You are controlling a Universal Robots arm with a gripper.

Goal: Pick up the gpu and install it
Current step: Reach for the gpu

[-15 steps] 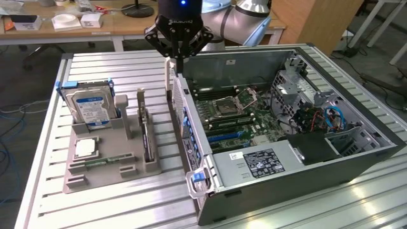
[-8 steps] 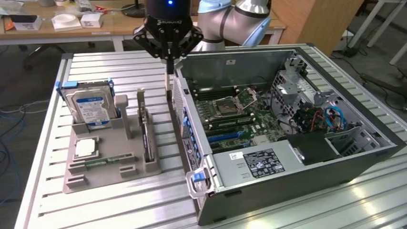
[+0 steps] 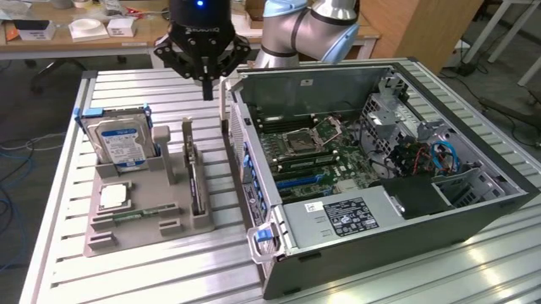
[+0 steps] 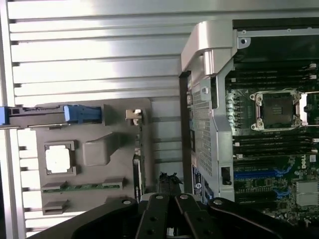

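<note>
Closest to us, in the lower left of the exterior view, a grey holder (image 3: 152,190) sits on the ribbed metal table (image 3: 127,272). A thin green memory stick (image 3: 135,215) lies near the holder's front. A square silver chip (image 3: 113,196) lies just behind it.

On the holder's right side, the gpu (image 3: 196,187) stands up on its thin edge in a slot. We see it edge-on, so it looks like a thin dark strip. Its long side runs from near to far, straight up the picture. It is next to the open computer case (image 3: 381,164) but does not touch it. I think its shiny end bracket is at the far end, by the small upright post, but that part is hard to make out.

Further back on the left, the hard drive (image 3: 125,142) with the blue and white label stands in the holder.

In the upper middle of the picture, hangs the gripper (image 3: 207,95). Its two fingers are pressed together and hold nothing. They point straight down, high above the gap between the holder's right side and the case. So the gpu lies below the gripper and to its left. The fingers sit to the right of the card's long line, toward the case. The gpu is in the holder, not in the case.
</note>
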